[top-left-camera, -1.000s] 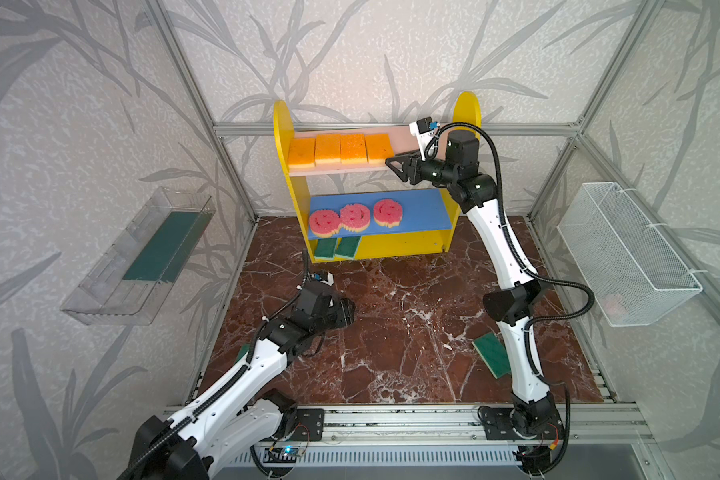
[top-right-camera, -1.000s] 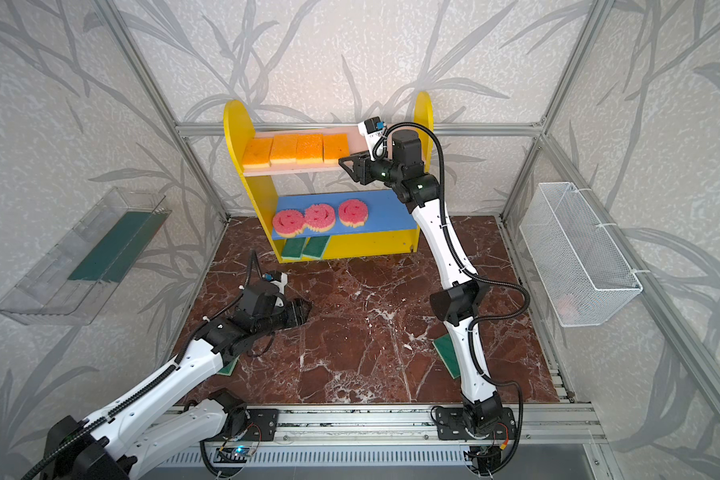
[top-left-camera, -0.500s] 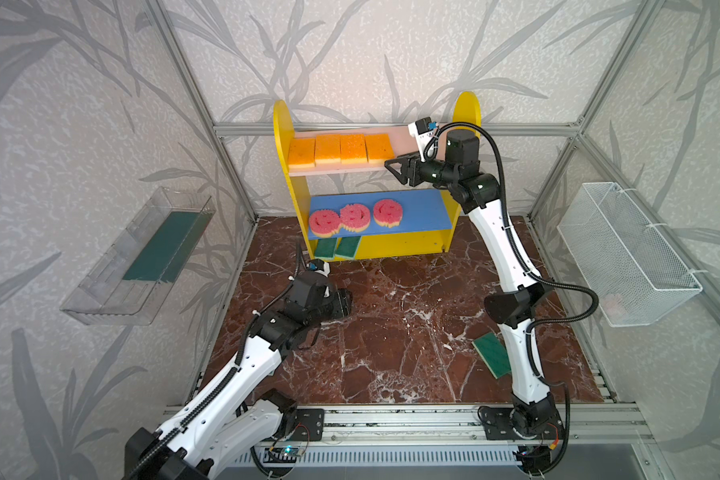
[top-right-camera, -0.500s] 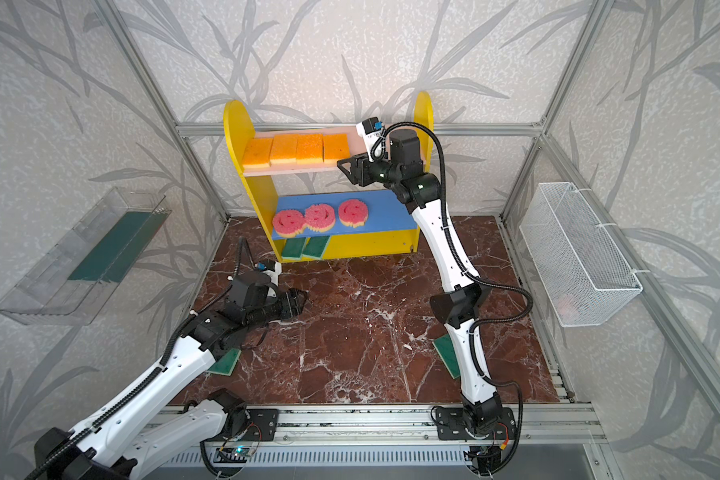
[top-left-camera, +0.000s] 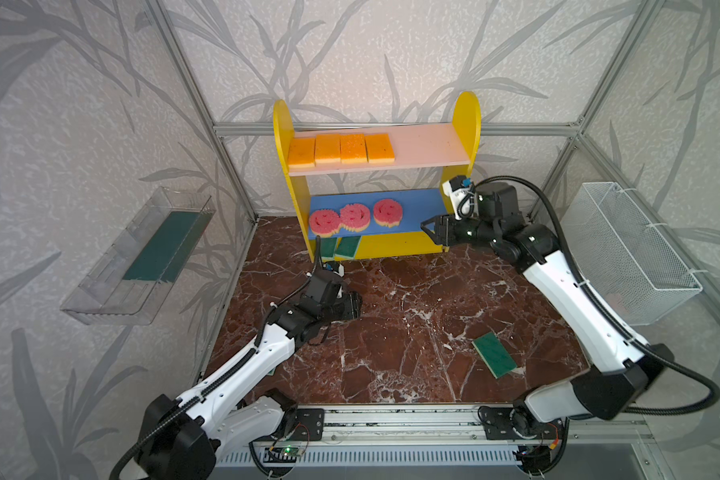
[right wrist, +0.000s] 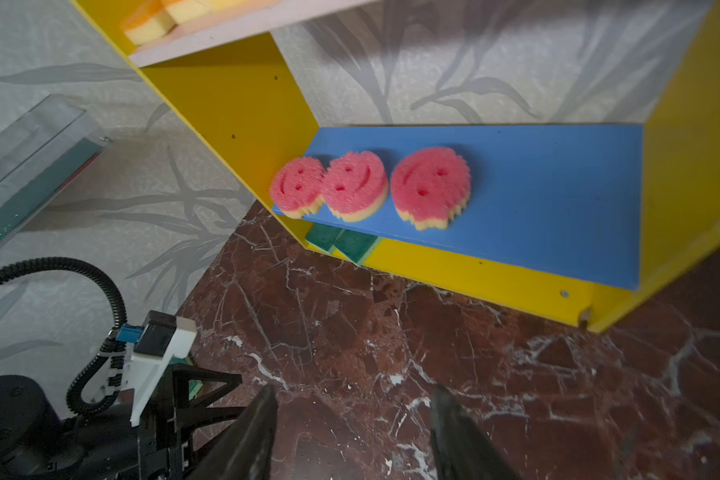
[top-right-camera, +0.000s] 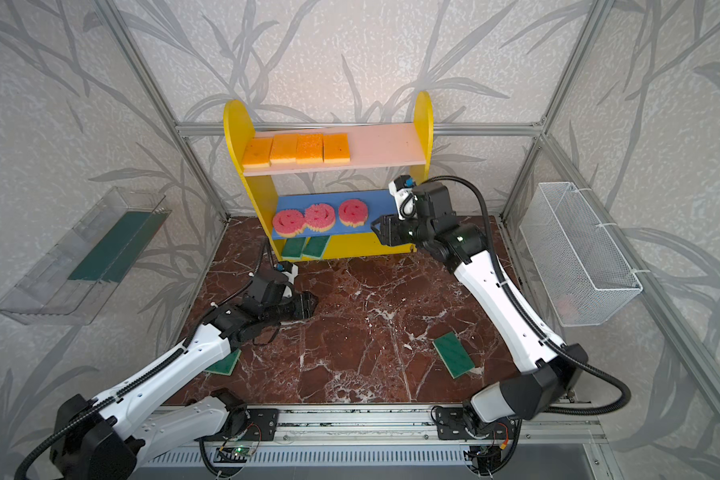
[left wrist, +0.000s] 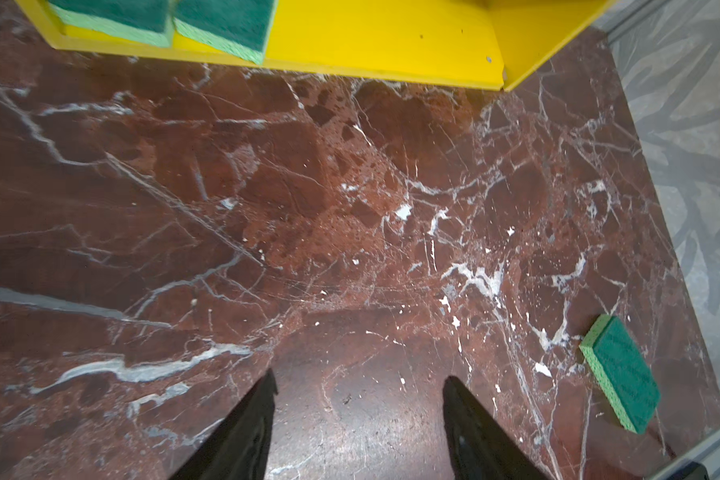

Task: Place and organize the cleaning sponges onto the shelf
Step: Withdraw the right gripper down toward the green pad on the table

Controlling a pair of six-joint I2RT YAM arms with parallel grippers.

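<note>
The shelf [top-left-camera: 467, 120] stands at the back wall. Several orange sponges [top-left-camera: 341, 148] lie in a row on its pink upper board. Three pink smiley sponges [top-left-camera: 352, 217] [right wrist: 354, 185] sit on the blue board, and two green-topped ones [top-left-camera: 341, 247] [left wrist: 163, 20] on the yellow base. One green sponge [top-left-camera: 494, 354] [left wrist: 620, 374] lies on the marble floor at front right. Another green sponge [top-right-camera: 224, 362] shows under the left arm. My left gripper [top-left-camera: 356, 305] [left wrist: 360, 380] hovers open and empty over mid-floor. My right gripper [top-left-camera: 429, 232] [right wrist: 354, 392] hangs open and empty by the blue board's right end.
A clear tray [top-left-camera: 100, 303] holding a dark green strip [top-left-camera: 163, 245] hangs on the left wall. A white wire basket [top-left-camera: 628, 253] hangs on the right wall. An aluminium rail [top-left-camera: 391, 424] carrying both arm bases runs along the front edge.
My right gripper has dropped from the pink upper board, beside the orange sponges, down to the blue board's right end. The left gripper has barely shifted.
</note>
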